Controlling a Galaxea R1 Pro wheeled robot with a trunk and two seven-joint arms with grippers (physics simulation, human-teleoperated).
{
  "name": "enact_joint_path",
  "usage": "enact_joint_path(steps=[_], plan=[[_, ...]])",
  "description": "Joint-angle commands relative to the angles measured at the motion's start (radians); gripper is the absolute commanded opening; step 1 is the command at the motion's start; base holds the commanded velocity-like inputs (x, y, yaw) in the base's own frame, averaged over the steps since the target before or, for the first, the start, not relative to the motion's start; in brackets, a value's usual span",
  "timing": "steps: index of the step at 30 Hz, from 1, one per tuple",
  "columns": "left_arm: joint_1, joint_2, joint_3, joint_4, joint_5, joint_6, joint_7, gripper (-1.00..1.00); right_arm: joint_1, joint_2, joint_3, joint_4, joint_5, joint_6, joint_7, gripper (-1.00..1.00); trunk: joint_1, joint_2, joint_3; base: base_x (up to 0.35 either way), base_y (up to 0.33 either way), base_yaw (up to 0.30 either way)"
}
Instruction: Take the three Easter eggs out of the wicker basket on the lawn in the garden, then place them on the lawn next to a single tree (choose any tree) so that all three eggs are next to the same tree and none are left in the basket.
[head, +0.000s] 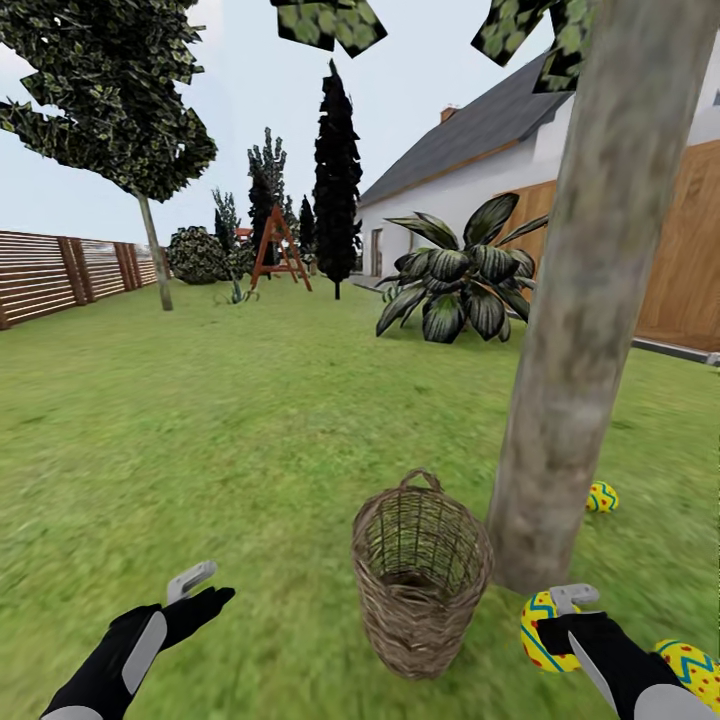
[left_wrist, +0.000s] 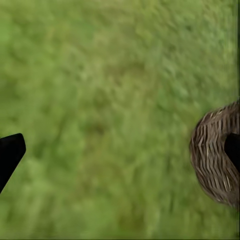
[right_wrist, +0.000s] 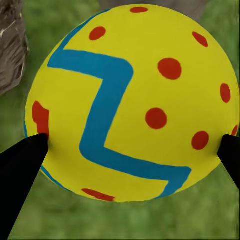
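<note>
Gripping a yellow egg (right_wrist: 130, 100) with a blue zigzag and red dots, the right gripper (head: 560, 625) sits near right. Another egg (head: 690, 668) lies just right of that arm. The left gripper (head: 195, 590) hovers spread and empty, near left. The wicker basket (head: 420, 580) stands between them beside the tree (head: 590, 300); a third egg (head: 601, 496) lies farther, right of the trunk.

Home garden, green lawn (head: 200, 420), slatted wooden fence (head: 60, 272), trees, dark cypress (head: 337, 170), white house (head: 470, 190) with grey roof
</note>
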Motion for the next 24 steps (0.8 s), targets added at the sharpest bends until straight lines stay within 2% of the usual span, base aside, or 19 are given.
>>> enact_joint_path(steps=[1, 4, 14, 21, 24], plan=[[0.000, -0.001, 0.004, -0.001, 0.002, 0.008, -0.003, 1.00, 0.000, -0.001, 0.003, -0.002, 0.007, 0.006, 0.003, -1.00, 0.000, 0.000, -0.001, 0.169, -0.311, 0.000], [0.000, 0.000, 0.005, -0.001, 0.003, 0.008, -0.003, 1.00, 0.000, -0.001, 0.003, -0.002, 0.007, 0.006, 0.003, -1.00, 0.000, 0.000, -0.001, 0.122, -0.162, 0.000], [0.000, 0.000, 0.005, -0.002, 0.004, 0.008, -0.003, 1.00, 0.000, 0.009, 0.005, 0.012, 0.010, 0.004, 0.001, -1.00, 0.000, 0.000, -0.001, 0.304, 0.044, 0.000], [0.000, 0.001, 0.005, -0.002, 0.004, 0.008, -0.005, 1.00, 0.000, 0.008, 0.005, 0.012, 0.010, 0.004, 0.001, -1.00, 0.000, 0.000, -0.001, 0.027, 0.000, 0.000], [0.000, 0.000, 0.005, -0.002, 0.004, 0.008, -0.004, 1.00, 0.000, 0.009, 0.005, 0.012, 0.010, 0.004, 0.001, -1.00, 0.001, -0.001, -0.013, 0.000, 0.000, 0.000]])
